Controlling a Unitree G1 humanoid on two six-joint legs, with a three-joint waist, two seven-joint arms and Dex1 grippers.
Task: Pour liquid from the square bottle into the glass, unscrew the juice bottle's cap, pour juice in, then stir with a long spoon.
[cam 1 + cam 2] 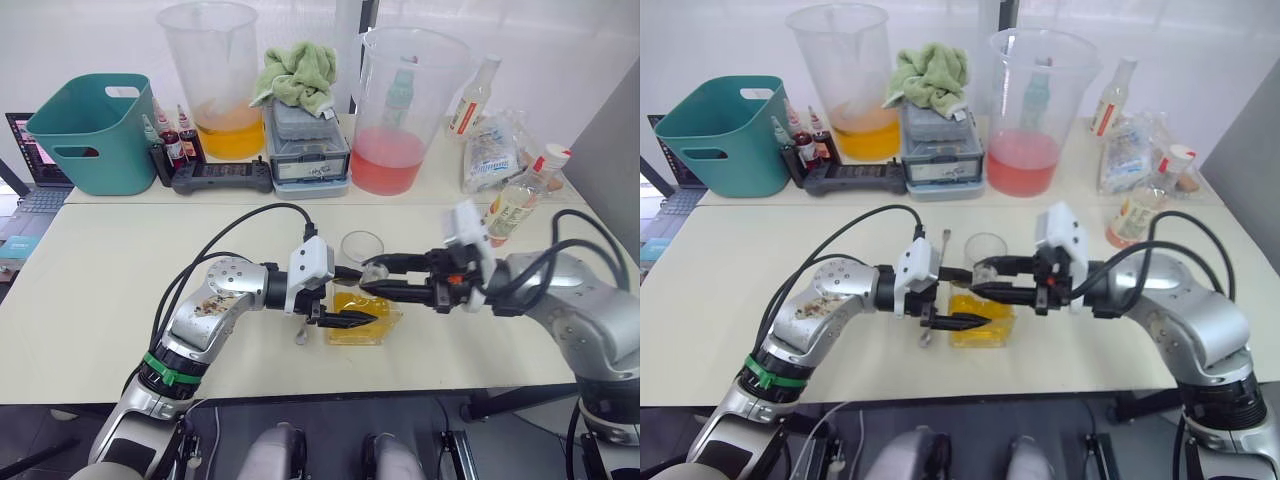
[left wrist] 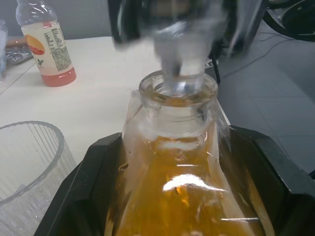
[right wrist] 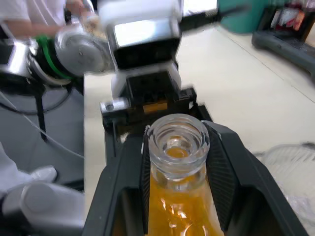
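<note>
Right now the left gripper is clamping the square bottle low over the table's front, beside the glass, while the right gripper is pinching its stopper. If the stopper is sticking, a hard tug is risking a jolt, slopping yellow liquid or knocking the glass.

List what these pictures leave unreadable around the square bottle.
Stopper: left wrist view, motion blur; seated or lifted, unclear.
Juice bottle: same view, top cut off by the edge.
Glass: left eye view, lower part hidden behind the right gripper.
</note>
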